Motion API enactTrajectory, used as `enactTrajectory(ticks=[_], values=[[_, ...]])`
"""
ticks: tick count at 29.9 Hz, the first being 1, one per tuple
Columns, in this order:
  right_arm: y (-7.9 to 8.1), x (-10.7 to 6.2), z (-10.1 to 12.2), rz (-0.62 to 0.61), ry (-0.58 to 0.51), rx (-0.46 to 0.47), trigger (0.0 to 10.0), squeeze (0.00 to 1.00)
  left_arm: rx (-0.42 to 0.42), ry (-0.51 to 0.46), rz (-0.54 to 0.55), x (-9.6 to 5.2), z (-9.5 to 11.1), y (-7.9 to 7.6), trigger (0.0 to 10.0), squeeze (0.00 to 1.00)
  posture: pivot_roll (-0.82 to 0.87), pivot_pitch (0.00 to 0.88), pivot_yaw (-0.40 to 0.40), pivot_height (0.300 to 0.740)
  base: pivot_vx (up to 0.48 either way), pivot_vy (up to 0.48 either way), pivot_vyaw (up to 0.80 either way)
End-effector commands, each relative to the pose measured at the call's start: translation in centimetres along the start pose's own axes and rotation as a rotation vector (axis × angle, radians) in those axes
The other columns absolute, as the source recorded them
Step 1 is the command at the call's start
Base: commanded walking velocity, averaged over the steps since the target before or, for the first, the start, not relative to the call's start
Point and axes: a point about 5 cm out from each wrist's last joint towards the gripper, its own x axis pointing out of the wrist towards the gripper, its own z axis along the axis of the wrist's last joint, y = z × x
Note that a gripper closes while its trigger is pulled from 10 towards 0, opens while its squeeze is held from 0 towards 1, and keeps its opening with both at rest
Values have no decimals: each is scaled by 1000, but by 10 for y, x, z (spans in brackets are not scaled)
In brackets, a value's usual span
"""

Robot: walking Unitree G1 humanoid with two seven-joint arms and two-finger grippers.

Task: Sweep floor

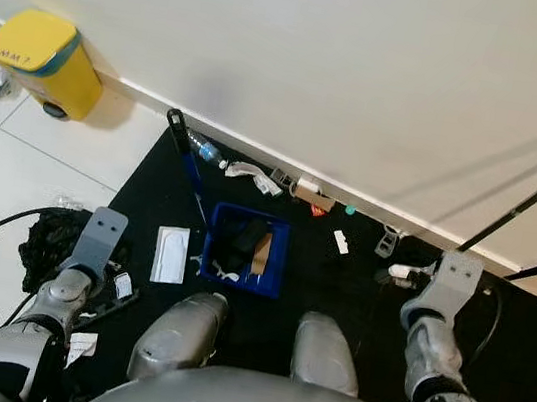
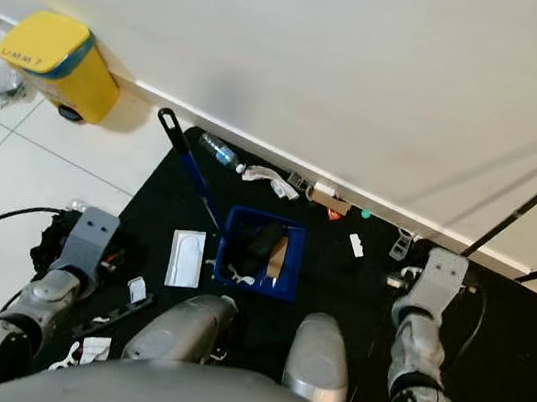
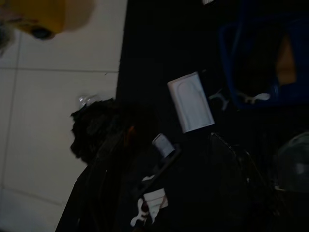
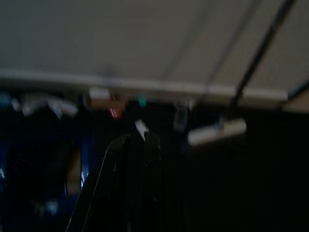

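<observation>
A black mat (image 1: 336, 292) lies on the tiled floor (image 1: 10, 173) against the white wall's baseboard. A blue dustpan (image 1: 246, 250) sits near the mat's centre, holding dark and brown debris; its long handle (image 1: 186, 160) angles toward the mat's back left corner. A white packet (image 1: 171, 253) lies just beside the dustpan. Small litter lines the mat's back edge, including a clear bottle (image 1: 205, 149). A yellow bin (image 1: 49, 61) stands on the floor at the wall. The left end effector (image 3: 145, 193) hangs over the mat's left edge; its state cannot be determined. The right end effector (image 4: 137, 159) hangs low, fingers pressed together.
</observation>
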Motion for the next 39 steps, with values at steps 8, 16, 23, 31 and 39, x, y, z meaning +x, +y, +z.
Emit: enactTrajectory(ticks=[8,16,23,31,39], values=[[14,4,8,15,-57,30,10000,0,-29,-713,-188,3,174,-37,10000,0,20,0,27,740,0,0,0],[20,6,12,25,-69,43,10000,0,-21,-749,-293,-5,204,-52,10000,0,11,0,44,740,0,0,0],[18,3,7,15,-56,48,10000,0,8,-718,-326,-12,192,-41,10000,0,16,0,47,740,0,0,0],[14,-2,-8,16,27,18,10000,0,100,-619,-510,-39,154,-36,10000,0,46,0,37,740,0,0,0],[15,-6,-15,31,56,-4,10000,0,63,-439,-276,-13,110,-15,10000,0,56,0,25,740,0,0,0]])
